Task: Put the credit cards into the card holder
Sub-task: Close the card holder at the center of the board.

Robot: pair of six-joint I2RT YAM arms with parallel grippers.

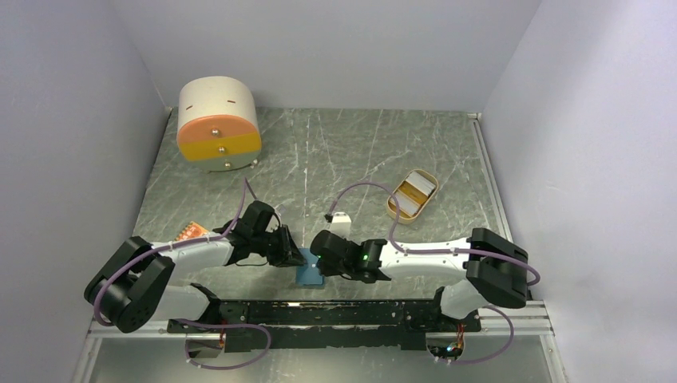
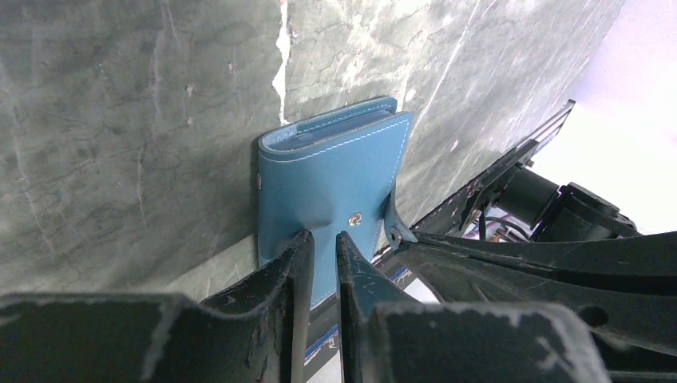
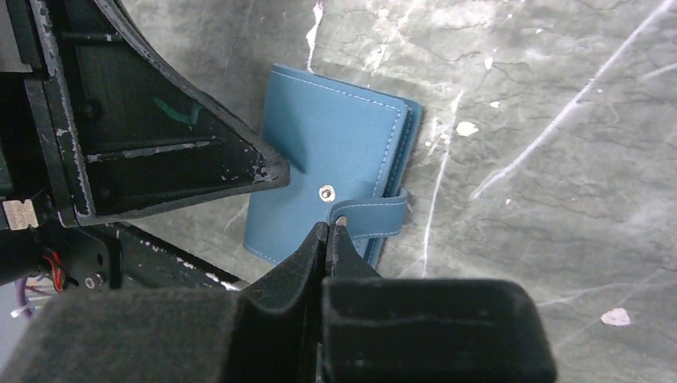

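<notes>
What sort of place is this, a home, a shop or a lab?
Probably a robotics lab test cell: plain white walls box in a marbled tabletop, the left arm and right arm are bolted to a rail, and props like the card holder lie out.

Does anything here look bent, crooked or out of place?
Yes: the card holder's snap tab sits unfastened. One orange card lies alone beside the left arm.
</notes>
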